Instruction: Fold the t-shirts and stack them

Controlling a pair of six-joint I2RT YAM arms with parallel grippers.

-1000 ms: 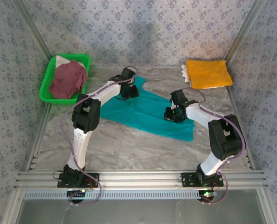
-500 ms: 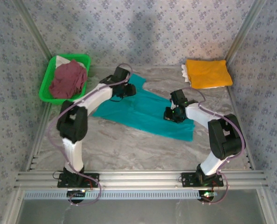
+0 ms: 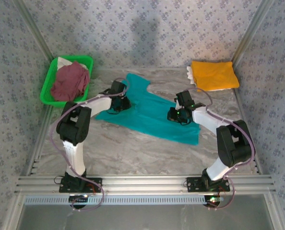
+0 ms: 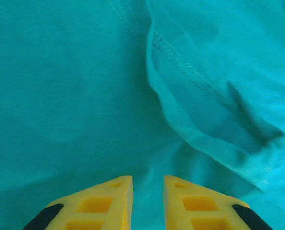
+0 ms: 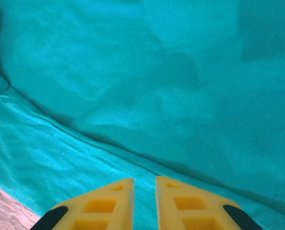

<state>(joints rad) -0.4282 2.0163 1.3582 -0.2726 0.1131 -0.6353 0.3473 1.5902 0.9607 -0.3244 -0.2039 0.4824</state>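
Both jaws near-closed, left gripper (image 4: 148, 180) and right gripper (image 5: 144, 180) at teal t-shirt (image 3: 152, 115); hold unclear; loose pinch could slip, skewing fold.

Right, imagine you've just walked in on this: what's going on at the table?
Two robot arms are working on a teal t-shirt spread on the table. The left arm is down on its left part, the right arm on its right part; both sets of jaws are nearly closed over the cloth, though a grip can't be confirmed. An orange-yellow t-shirt lies folded at the far right; a maroon t-shirt sits crumpled in the green basket.
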